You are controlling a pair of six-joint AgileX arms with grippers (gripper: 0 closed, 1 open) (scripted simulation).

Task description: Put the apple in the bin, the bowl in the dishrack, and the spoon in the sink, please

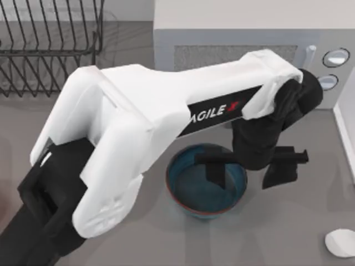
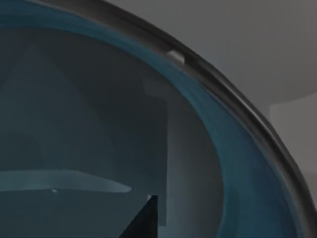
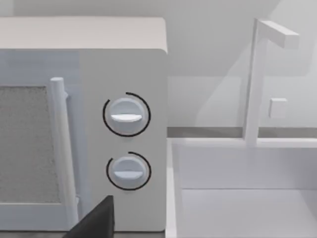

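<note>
The teal-blue bowl (image 1: 191, 191) with its reddish-brown rim stands on the grey counter at centre front. My left gripper (image 1: 248, 169) hangs open over the bowl's right rim, one finger (image 1: 215, 173) inside the bowl and the other outside it. In the left wrist view the bowl's inner wall (image 2: 228, 163) is very close. The white spoon (image 1: 340, 243) lies at the front right corner. The black wire dishrack (image 1: 50, 50) stands at the back left. The sink (image 3: 247, 208) lies right of the microwave. The apple and the bin are out of view.
A white microwave (image 1: 244, 39) with two dials (image 3: 126, 115) stands at the back, just behind the bowl. A white faucet (image 3: 255, 79) rises behind the sink. A dark part of my right gripper (image 3: 94, 222) faces the microwave and the sink.
</note>
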